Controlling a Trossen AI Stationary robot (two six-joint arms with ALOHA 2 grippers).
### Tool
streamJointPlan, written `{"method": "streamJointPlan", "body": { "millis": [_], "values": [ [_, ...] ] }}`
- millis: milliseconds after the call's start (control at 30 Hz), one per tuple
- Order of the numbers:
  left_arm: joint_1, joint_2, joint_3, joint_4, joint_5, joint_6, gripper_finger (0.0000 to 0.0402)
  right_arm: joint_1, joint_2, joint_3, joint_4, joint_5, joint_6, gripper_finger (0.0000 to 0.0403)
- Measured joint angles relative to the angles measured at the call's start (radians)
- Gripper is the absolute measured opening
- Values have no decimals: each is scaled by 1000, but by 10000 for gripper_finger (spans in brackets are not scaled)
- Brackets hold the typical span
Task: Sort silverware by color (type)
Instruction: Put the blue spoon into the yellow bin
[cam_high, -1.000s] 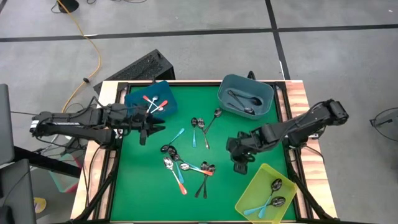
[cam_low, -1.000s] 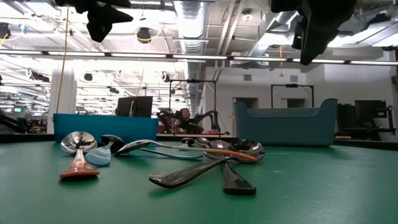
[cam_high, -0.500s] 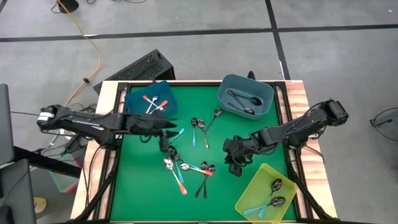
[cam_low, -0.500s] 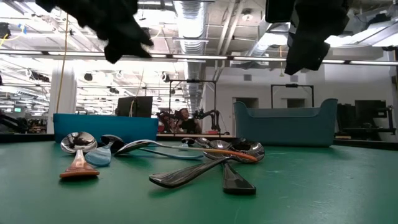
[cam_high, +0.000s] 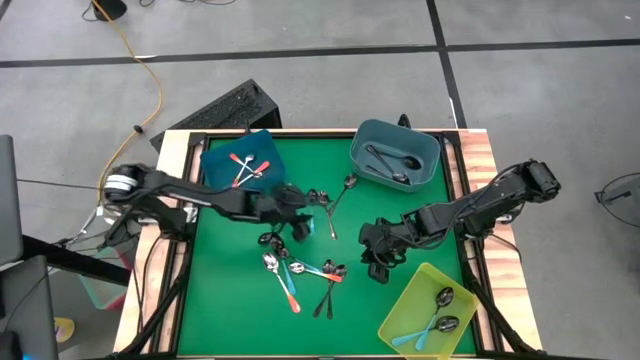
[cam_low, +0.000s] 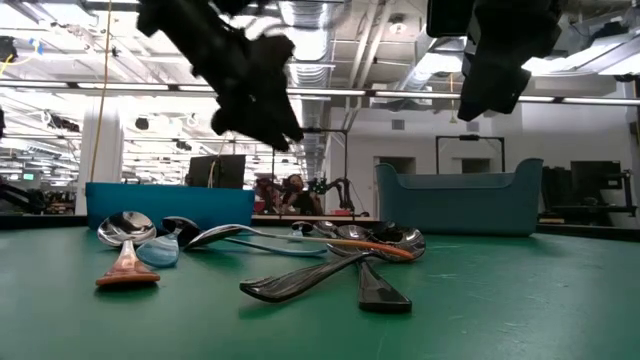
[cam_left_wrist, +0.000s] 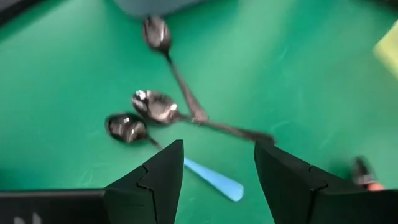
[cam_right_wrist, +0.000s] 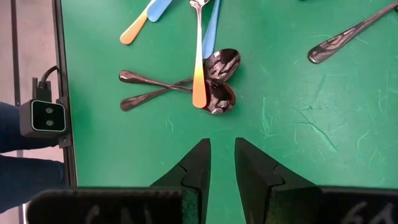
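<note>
Grey concrete floor (cam_high: 300, 30), black floor lines, orange cable (cam_high: 140, 60), ceiling ducts (cam_low: 320, 20).

Lighting's bright and even from overhead, so shadows on the green mat (cam_high: 230, 300) stay short and soft. The ceiling lights (cam_low: 310, 15) blow out in the low view, leaving both arms as dark silhouettes. The left wrist view is smeared with blur. The metal spoon bowls (cam_right_wrist: 222, 64) catch small glints.

Left pincer (cam_high: 300, 228) now farther out over the loose spoons (cam_high: 318, 207), jaws wider.
</note>
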Motion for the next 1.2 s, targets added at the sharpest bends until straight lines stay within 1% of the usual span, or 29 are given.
{"method": "streamJointPlan", "body": {
  "millis": [100,200,300,433,600,700,900,967,1033,1100,1200],
  "values": [
    [0,103,61,-48,-9,-8,181,0,0,0,0,0,0,87],
    [4,192,106,-61,-4,-87,181,4,0,0,0,0,-1,87],
    [8,251,118,-62,13,-177,181,16,0,0,0,0,-1,87],
    [9,291,118,-41,13,-255,181,33,0,0,0,2,5,87],
    [8,326,118,21,-9,-255,181,34,0,0,0,3,21,87],
    [9,373,119,56,-14,-242,181,38,0,0,0,3,37,87],
    [10,437,125,80,-3,-309,178,58,0,0,-4,2,61,87],
    [11,438,125,77,10,-308,166,65,0,0,-4,3,70,87],
    [11,439,124,71,9,-296,142,65,0,0,-4,2,83,87],
    [11,440,123,65,9,-287,108,66,0,0,-4,2,85,87],
    [14,441,121,57,23,-258,44,66,0,0,-4,2,87,87]
  ]
}}
